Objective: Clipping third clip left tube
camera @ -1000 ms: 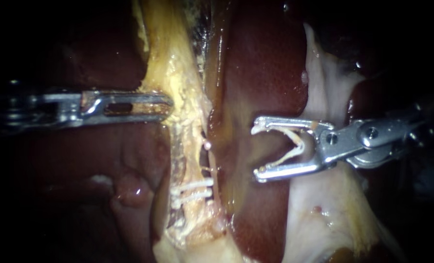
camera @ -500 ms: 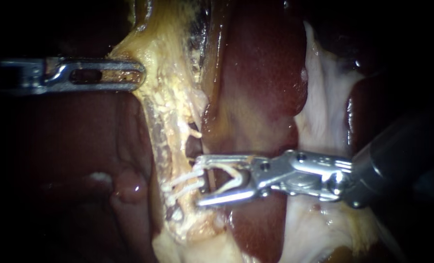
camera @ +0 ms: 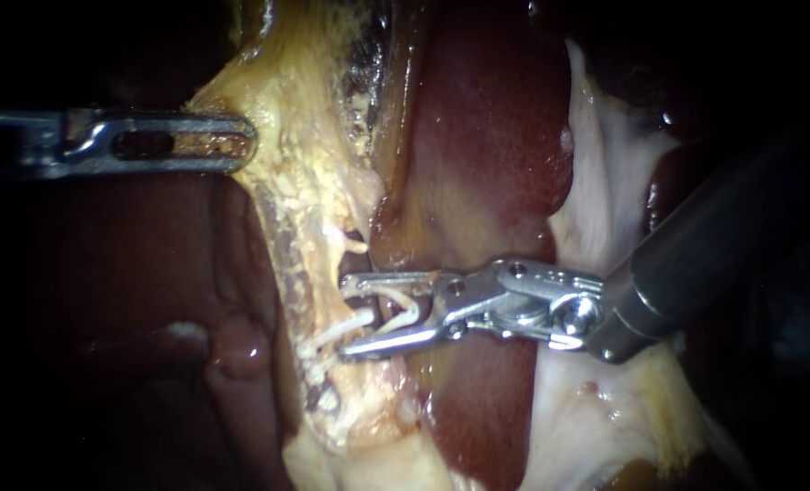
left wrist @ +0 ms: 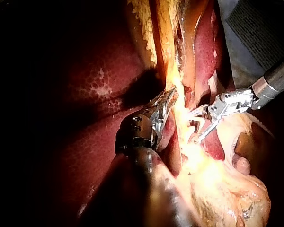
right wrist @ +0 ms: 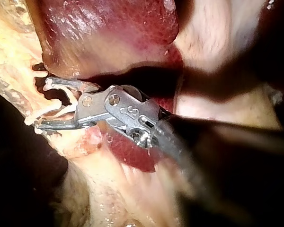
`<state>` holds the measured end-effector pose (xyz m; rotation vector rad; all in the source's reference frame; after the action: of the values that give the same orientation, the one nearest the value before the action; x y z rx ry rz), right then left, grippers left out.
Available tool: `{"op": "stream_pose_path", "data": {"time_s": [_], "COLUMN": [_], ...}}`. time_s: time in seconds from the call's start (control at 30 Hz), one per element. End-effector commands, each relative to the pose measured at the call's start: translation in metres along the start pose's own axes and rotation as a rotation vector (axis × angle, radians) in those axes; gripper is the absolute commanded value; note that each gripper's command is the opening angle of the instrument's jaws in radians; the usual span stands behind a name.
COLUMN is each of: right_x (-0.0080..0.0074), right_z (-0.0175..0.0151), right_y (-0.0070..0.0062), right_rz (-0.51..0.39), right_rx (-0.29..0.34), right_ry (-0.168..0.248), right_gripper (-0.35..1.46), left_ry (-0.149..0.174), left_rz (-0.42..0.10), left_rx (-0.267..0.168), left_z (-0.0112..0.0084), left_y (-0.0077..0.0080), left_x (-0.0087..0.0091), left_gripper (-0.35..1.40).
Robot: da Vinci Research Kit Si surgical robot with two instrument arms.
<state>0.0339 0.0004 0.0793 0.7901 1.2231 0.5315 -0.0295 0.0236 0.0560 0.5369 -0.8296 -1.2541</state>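
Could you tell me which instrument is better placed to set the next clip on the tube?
Right. The right instrument holds a loaded clip, its jaws at the tube by the two clips. The left instrument is off to the side, shut on tissue, holding it taut.

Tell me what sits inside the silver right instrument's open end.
A white V-shaped clip, brought up to the pale yellowish tube next to thin white clips already on it. How much of the tube lies within the clip's legs is hidden.
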Motion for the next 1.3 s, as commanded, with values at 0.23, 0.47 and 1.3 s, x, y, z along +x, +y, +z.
{"op": "stream_pose_path", "data": {"time_s": [0.23, 0.47, 1.3], "right_x": [0.0009, 0.0022, 0.0043], "right_z": [0.0009, 0.0008, 0.0055], "right_y": [-0.0004, -0.0023, -0.0024], "right_rz": [0.08, 0.153, 0.389], "right_rx": [0.08, 0.205, 0.427], "right_ry": [0.052, 0.092, 0.149], "right_gripper": [0.56, 0.56, 0.54], "left_ry": [0.0, 0.001, 0.0], "left_rz": [0.0, 0.001, 0.001], "left_rx": [-0.001, 0.0, -0.001], "left_z": [-0.0002, -0.0004, -0.0002], "left_y": [0.0, 0.0002, 0.0005], "left_x": [0.0001, 0.0002, 0.0002], "left_gripper": [-0.35, -0.35, -0.35]}}
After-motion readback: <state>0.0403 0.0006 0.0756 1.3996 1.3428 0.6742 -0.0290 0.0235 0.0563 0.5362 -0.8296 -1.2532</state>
